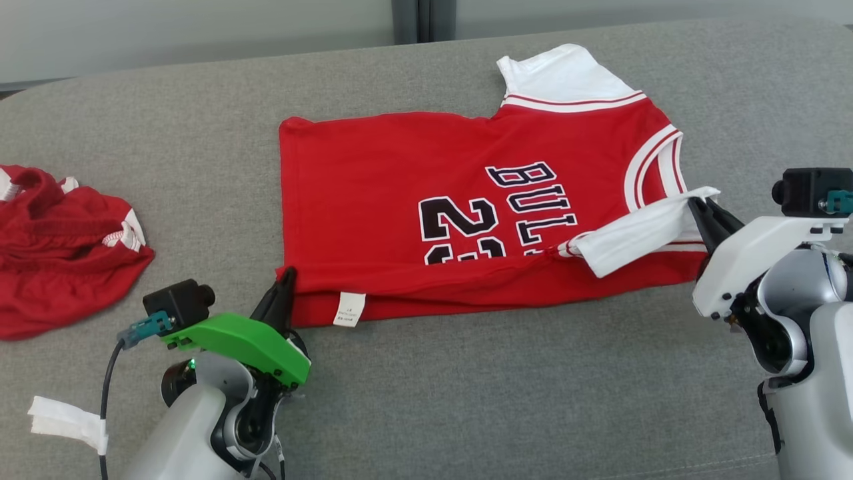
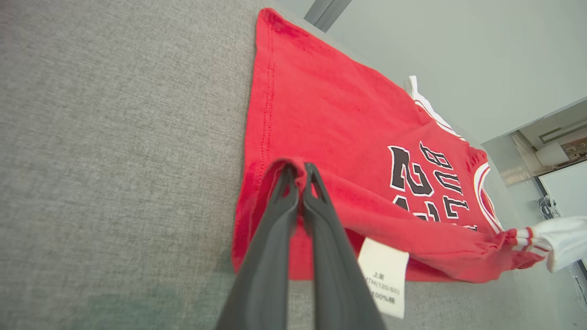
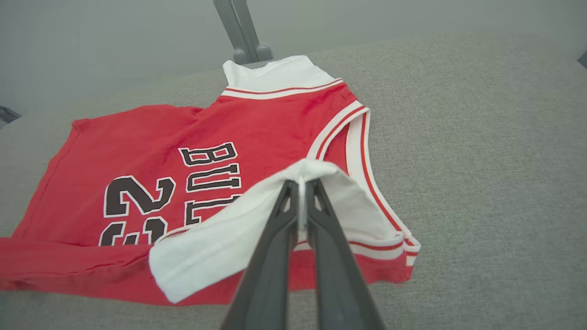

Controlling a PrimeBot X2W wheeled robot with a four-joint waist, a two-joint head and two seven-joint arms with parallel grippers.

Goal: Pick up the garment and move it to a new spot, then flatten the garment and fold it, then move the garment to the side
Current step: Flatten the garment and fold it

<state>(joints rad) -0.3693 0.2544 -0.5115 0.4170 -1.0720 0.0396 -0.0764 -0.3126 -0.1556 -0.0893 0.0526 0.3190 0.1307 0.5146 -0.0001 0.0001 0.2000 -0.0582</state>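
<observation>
— Where's the jersey?
— Flat, well right of the shorts. Left gripper pinches its hem, right gripper its sleeve.
— Carry both edges over together, level, I'd say.

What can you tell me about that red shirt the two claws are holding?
The shirt is a red jersey of soft knit cloth, with white sleeves, striped trim and black lettering outlined in white. It lies spread on the gray fabric surface, its near edge folded over the print, a white label showing there. The left gripper pinches the folded hem corner; the right gripper pinches the near sleeve.
</observation>
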